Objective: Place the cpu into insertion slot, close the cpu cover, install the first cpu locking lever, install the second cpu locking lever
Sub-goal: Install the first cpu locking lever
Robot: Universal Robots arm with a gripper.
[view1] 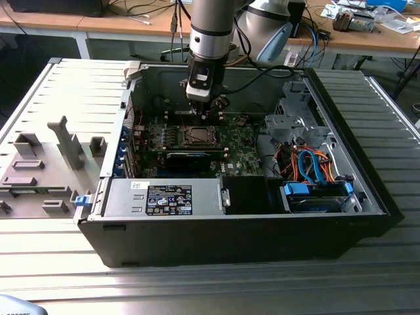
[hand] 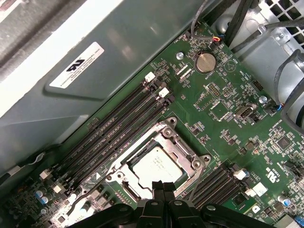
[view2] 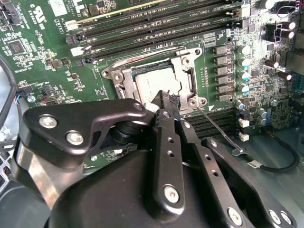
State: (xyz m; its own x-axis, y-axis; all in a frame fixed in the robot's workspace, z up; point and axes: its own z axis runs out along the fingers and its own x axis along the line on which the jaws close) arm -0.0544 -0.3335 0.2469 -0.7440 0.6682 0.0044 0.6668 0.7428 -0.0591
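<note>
gripper (hand: 164, 186), jaws pressed together and holding nothing, just above one edge of the insertion slot (hand: 124, 174); cpu (hand: 156, 167) seated in the slot, cpu cover (hand: 181, 147) lying flat around it; thin wire lever (view2: 221, 131) slanting away from the slot's corner across the green motherboard (hand: 223, 137).

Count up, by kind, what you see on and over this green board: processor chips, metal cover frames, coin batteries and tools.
cpu: 1
cpu cover: 1
coin battery: 1
tool: 0
Total: 3
</note>
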